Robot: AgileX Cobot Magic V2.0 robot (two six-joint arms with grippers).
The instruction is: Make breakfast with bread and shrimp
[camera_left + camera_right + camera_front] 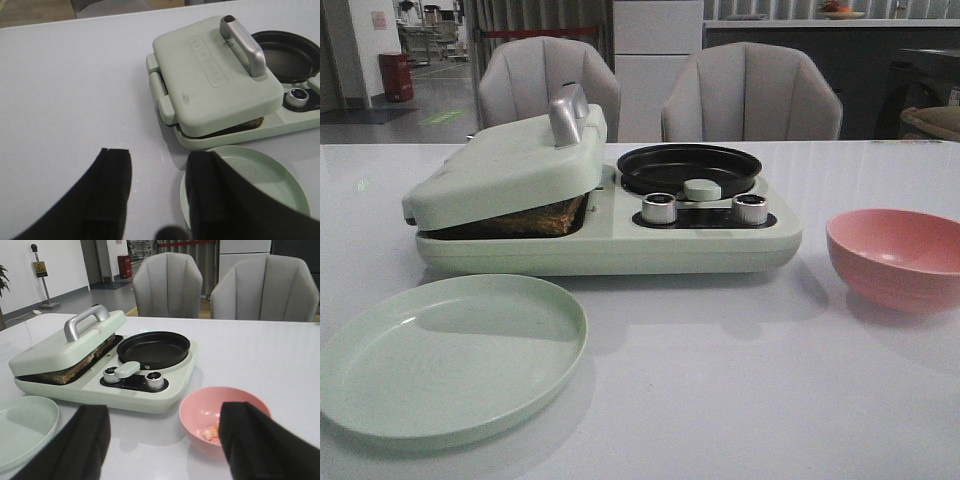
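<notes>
1. A pale green breakfast maker (620, 235) sits near the middle of the white surface (720, 400), a little toward the far edge
2. Its hinged lid (505, 165), with a silver handle (567, 113) on top, rests tilted on the bread (535, 218), whose browned crust shows in the gap along the lid's front edge
3. Beside the lid, on the maker's right half, sits a round black pan (690, 168), and two silver knobs (660, 207) stand in front of it
4. A pale green plate (445, 355) lies near the surface's front left corner, just in front of the maker and apart from it
5. A pink bowl (898, 255) stands toward the right edge of the surface, well apart from the maker; the right wrist view shows the shrimp (211, 432) as small orange-pink bits inside it
6. The left tool (150, 195) hangs with its black fingers (112, 185) spread, nothing between them, above the bare surface by the plate's rim
7. The right tool (162, 445) is spread too, holding nothing, above the surface just by the bowl
8. Bare surface runs along the whole front edge between plate and bowl, and behind the maker to the far edge, where two grey chairs (750, 95) stand
</notes>
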